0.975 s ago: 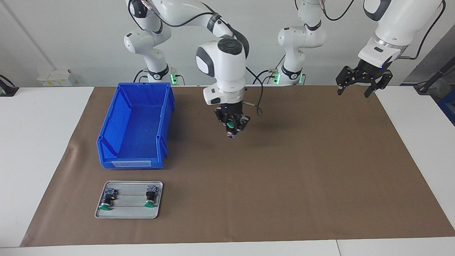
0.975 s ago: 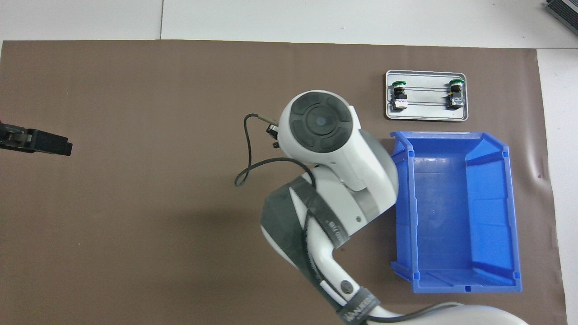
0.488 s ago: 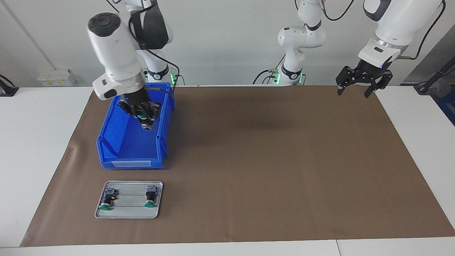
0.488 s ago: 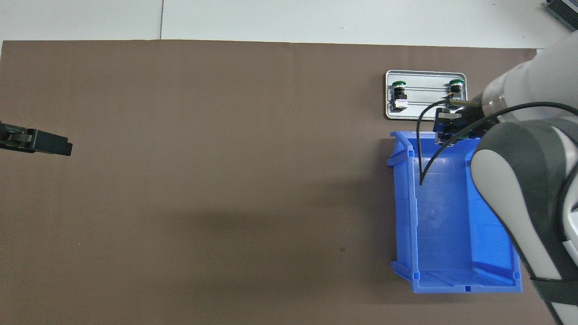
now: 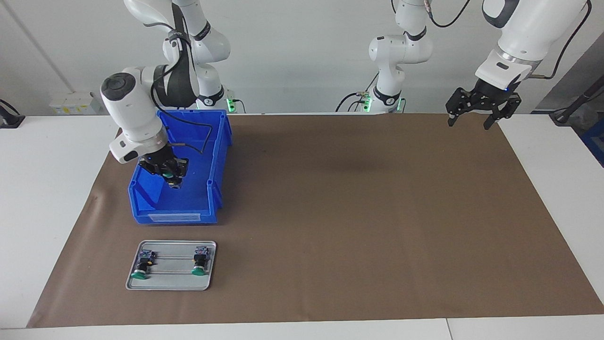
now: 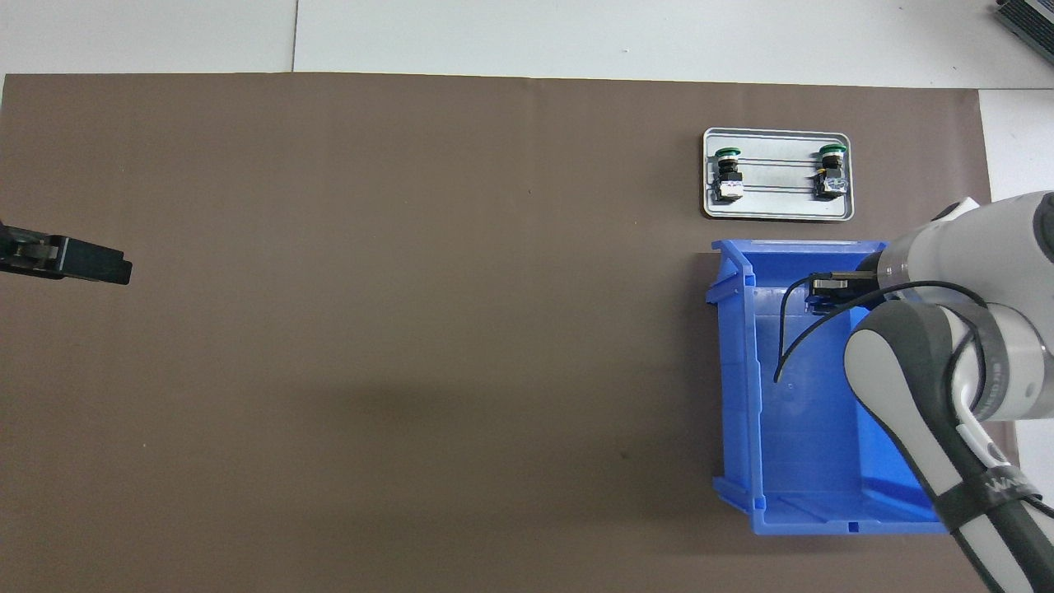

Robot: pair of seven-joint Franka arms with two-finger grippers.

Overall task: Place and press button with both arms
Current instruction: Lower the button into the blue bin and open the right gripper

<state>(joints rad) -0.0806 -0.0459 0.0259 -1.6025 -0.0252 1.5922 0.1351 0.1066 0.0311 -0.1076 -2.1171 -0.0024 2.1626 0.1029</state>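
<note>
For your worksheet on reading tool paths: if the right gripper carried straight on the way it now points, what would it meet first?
The right gripper, shut on a button, points down into the blue bin; it would probably meet the bin's floor first, though its height above it is unclear.

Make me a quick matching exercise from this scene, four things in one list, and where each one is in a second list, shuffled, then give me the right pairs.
Things
1. right gripper
2. left gripper
3. blue bin
4. grey tray

Places
A. waits in the air over the brown mat's edge at the left arm's end
B. farther from the robots than the bin, carrying two green-capped buttons
C. down inside the bin, shut on the button
D. on the mat, nearer the robots than the tray

Pairs: 1-C, 2-A, 3-D, 4-B
</note>
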